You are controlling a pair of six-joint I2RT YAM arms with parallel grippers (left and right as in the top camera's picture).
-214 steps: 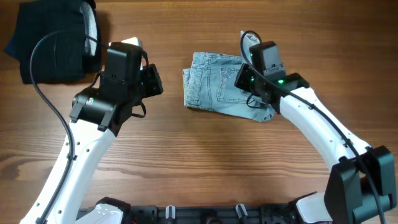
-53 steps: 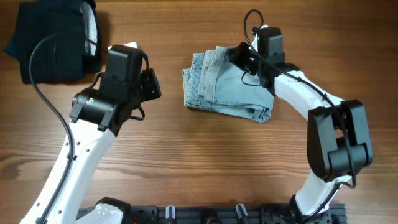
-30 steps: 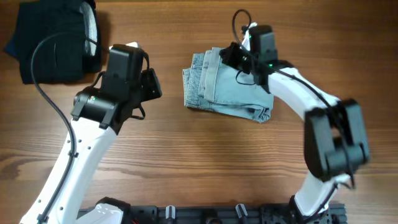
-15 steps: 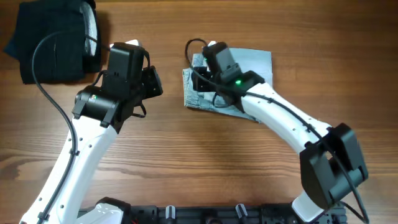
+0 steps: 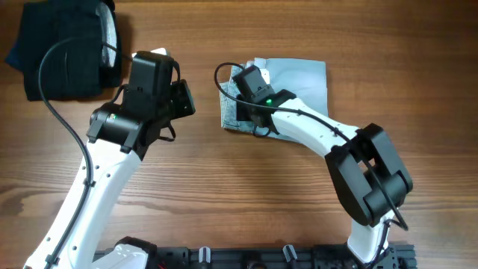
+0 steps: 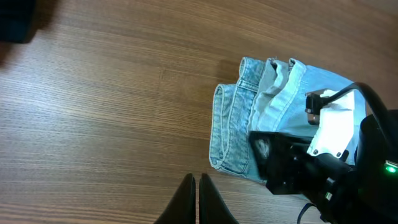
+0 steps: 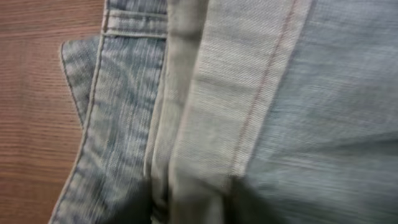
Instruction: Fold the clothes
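Observation:
The light blue denim shorts (image 5: 306,75) lie folded in a compact stack at the back centre of the table. They also show in the left wrist view (image 6: 249,118) and fill the right wrist view (image 7: 280,93). My right gripper (image 5: 240,104) is down on the stack's left edge. In its wrist view its dark fingers (image 7: 189,205) sit on either side of a hemmed fold of denim, closing on it. The right gripper also shows in the left wrist view (image 6: 264,152). My left gripper (image 5: 185,97) hovers left of the shorts, shut and empty (image 6: 198,199).
A black folded garment with a pale lining (image 5: 60,52) lies at the back left corner; its edge shows in the left wrist view (image 6: 15,18). Bare wood table (image 5: 239,194) lies in front of the shorts and between the arms.
My right gripper has swept from the stack's right side across to its left edge, bringing a denim layer with it. The top now shows a plain pale face. The left arm has barely moved.

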